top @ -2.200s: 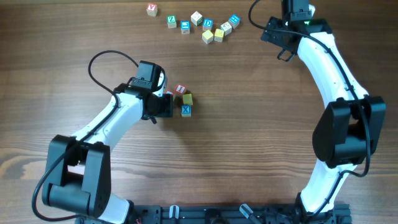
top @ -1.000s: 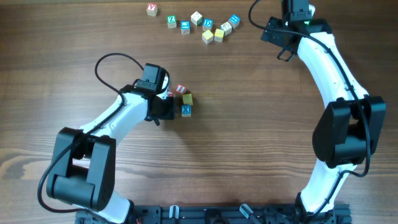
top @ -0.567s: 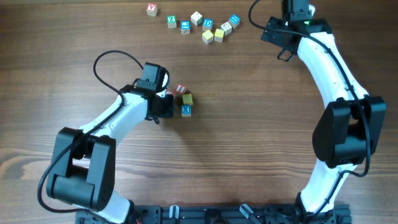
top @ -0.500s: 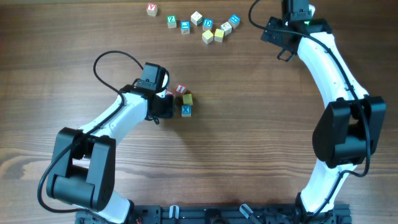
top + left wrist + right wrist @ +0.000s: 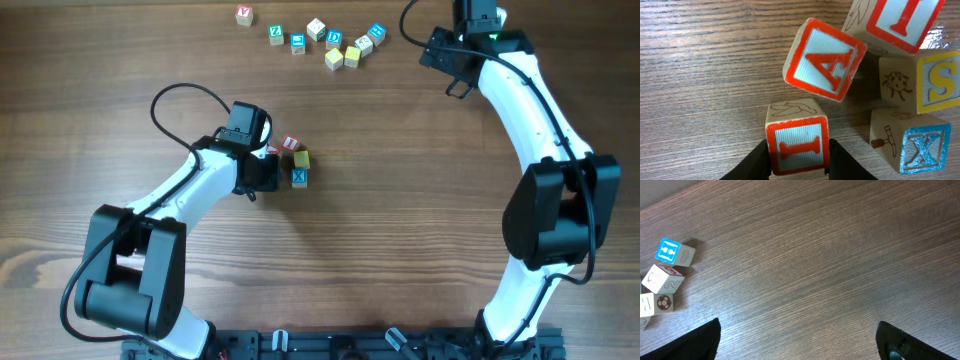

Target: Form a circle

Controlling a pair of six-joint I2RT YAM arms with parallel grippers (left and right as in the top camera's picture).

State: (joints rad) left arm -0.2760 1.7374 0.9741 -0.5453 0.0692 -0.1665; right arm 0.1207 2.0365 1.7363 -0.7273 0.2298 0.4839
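Observation:
The circle is a rough curve of little wooden letter cubes (image 5: 295, 160) at the table's middle. In the left wrist view a red "A" cube (image 5: 825, 59) lies tilted, and a red-lettered cube (image 5: 900, 22) sits at the top right. A yellow "S" cube (image 5: 935, 80) and a blue "X" cube (image 5: 915, 145) lie below that one. My left gripper (image 5: 797, 157) is shut on a red "I" cube (image 5: 797, 147) resting on the table at the cluster's left end. My right gripper (image 5: 797, 340) stands open over bare wood at the far right.
Several loose letter cubes (image 5: 335, 45) lie scattered along the far edge, from a red one (image 5: 244, 14) to a blue one (image 5: 376, 33). The right wrist view catches three of them at its left, among them a blue-faced cube (image 5: 668, 251).
The left arm has edged a little right toward the cube cluster since the earliest frame and has lowered slightly and closed its gripper in the last second. The right arm has not moved.

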